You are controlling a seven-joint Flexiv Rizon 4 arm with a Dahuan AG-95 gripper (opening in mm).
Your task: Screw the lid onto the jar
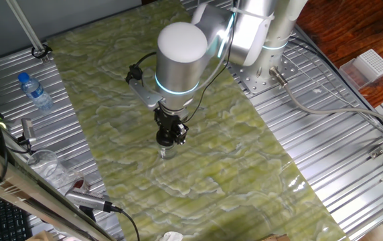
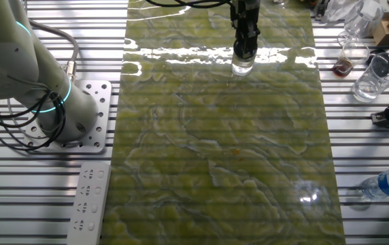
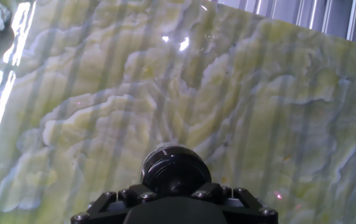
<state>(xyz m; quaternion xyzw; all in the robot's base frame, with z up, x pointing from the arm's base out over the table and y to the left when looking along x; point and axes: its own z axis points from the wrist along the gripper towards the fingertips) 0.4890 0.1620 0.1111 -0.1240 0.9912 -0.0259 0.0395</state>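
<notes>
Both fixed views show the gripper (image 3: 173,186) pinching the lid (image 3: 175,169) above the jar (image 2: 243,66)

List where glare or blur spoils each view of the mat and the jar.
One fixed view: the mat is evenly lit, and the clear jar under the tool nearly vanishes against it. The other fixed view: a white glare band crosses the mat's far end beside the jar. Hand view: a glare streak runs down the left edge; the lid looks soft.
</notes>
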